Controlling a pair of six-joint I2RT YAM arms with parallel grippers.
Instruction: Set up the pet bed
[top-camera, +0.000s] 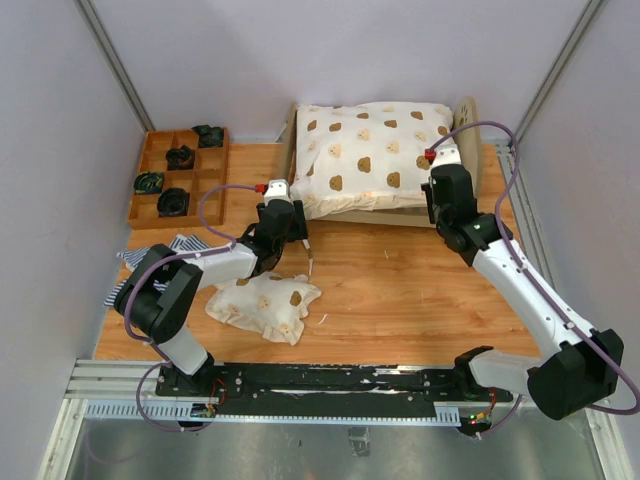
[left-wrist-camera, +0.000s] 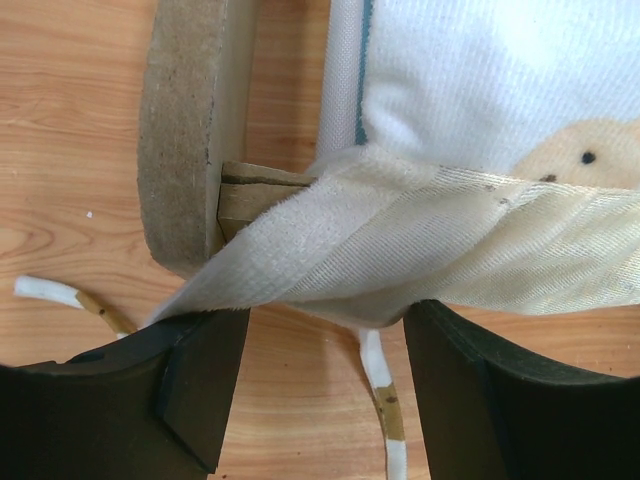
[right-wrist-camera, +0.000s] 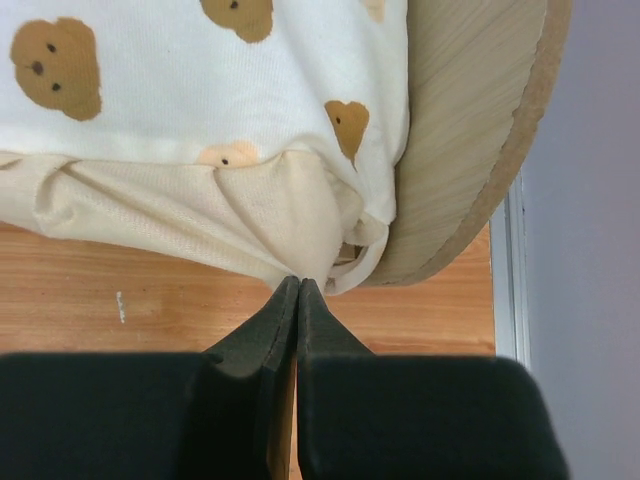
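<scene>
The plywood pet bed (top-camera: 466, 112) hides its mattress under the quilt (top-camera: 370, 150). At the quilt's ruffle, left gripper (left-wrist-camera: 320, 320) jaws gape; right gripper (right-wrist-camera: 299, 285) jaws meet.

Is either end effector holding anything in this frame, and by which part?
Left end effector is open, the quilt ruffle merely lying across its gap. Right end effector is shut, tips touching the quilt's corner ruffle; whether fabric is pinched cannot be told.
</scene>
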